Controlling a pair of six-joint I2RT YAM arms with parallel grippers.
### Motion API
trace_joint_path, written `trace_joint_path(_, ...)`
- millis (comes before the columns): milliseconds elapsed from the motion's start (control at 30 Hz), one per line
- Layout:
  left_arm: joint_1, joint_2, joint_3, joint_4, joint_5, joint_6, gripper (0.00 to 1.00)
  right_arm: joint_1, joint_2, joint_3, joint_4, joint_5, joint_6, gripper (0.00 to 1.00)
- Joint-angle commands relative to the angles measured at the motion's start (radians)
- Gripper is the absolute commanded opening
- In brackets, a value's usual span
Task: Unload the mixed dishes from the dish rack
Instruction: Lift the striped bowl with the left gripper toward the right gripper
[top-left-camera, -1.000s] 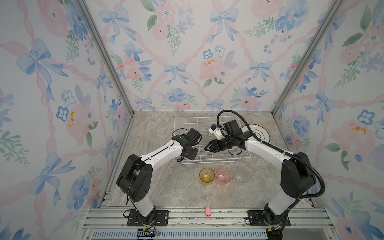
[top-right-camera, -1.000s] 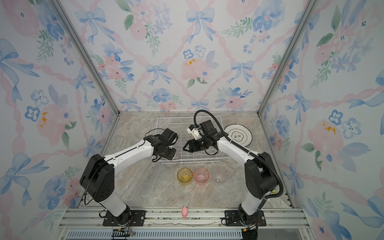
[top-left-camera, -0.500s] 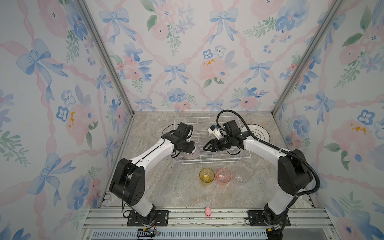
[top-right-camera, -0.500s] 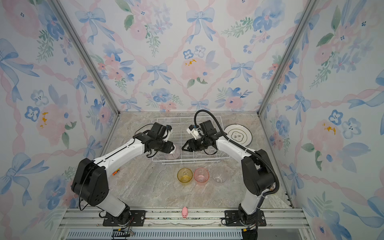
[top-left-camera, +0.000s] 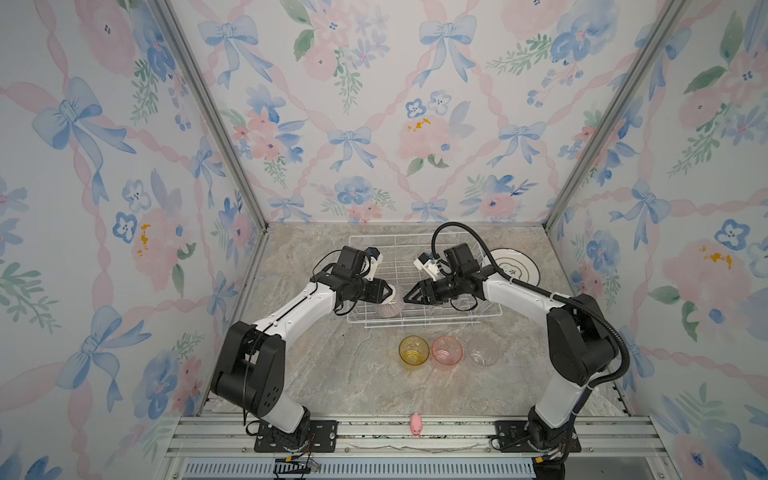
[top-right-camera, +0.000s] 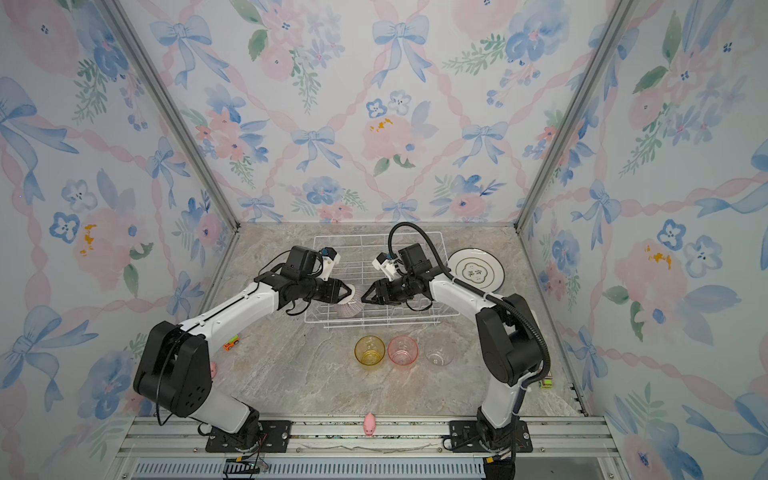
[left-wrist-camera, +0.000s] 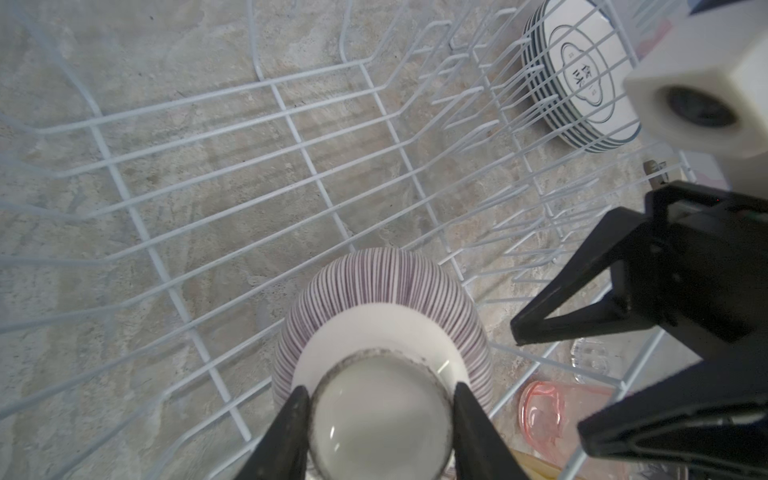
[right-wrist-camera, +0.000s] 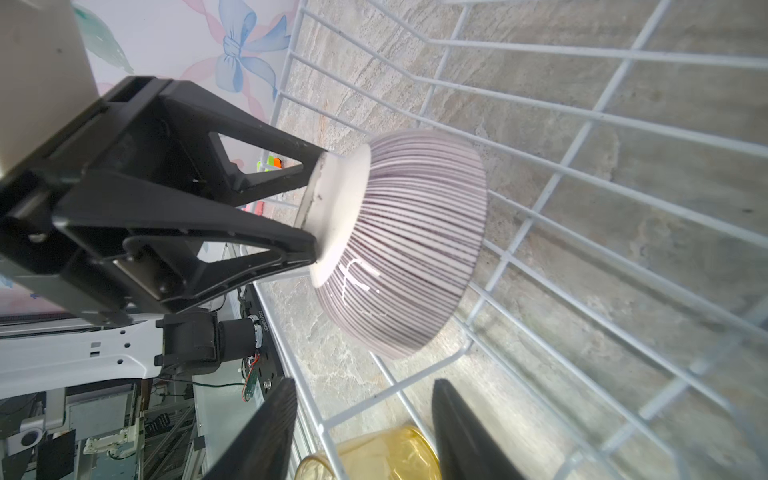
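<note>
Top views are both showing the yellow tumbler (top-left-camera: 414, 351), pink tumbler (top-left-camera: 446, 350) and clear tumbler (top-left-camera: 484, 352) standing at six o'clock of the dish rack (top-left-camera: 415, 239), seemingly already unloaded. In the rack's seven o'clock corner, the left gripper (left-wrist-camera: 380, 392) is pinching the striped bowl (left-wrist-camera: 386, 286) by its foot ring, jaws roughly half apart, probably for lifting it out. The right gripper (top-left-camera: 409, 296) is hovering beside it, parted and empty. Stacked plates (top-left-camera: 515, 266) are lying at two o'clock, outside.

left hand (top-left-camera: 390, 291) | rose and moved farther over dish rack (top-left-camera: 399, 266) | striped bowl (top-left-camera: 392, 307) now shows at its tips
</note>
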Motion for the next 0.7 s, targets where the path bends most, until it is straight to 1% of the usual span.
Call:
trace_joint_path(0, 0.025, -0.052, -0.021, 0.118, 0.092, -0.034, 0.38, -0.005, 0.024, -0.019, 0.046, -0.039, 0.03, 0.55)
trace_joint_path(200, 0.047, -0.062, -0.063, 0.21, 0.169, -0.075, 0.38, -0.006, 0.019, -0.041, 0.089, -0.054, 0.051, 0.55)
trace_joint_path(433, 0.055, -0.051, -0.081, 0.287, 0.219, -0.111, 0.37, -0.006, -0.006, -0.115, 0.352, -0.118, 0.204, 0.54)
trace_joint_path(600, 0.055, -0.044, -0.087, 0.315, 0.234, -0.124, 0.37, -0.008, -0.024, -0.152, 0.478, -0.128, 0.273, 0.53)
trace_joint_path(667, 0.057, -0.039, -0.091, 0.327, 0.239, -0.131, 0.37, -0.009, -0.03, -0.171, 0.557, -0.131, 0.329, 0.53)
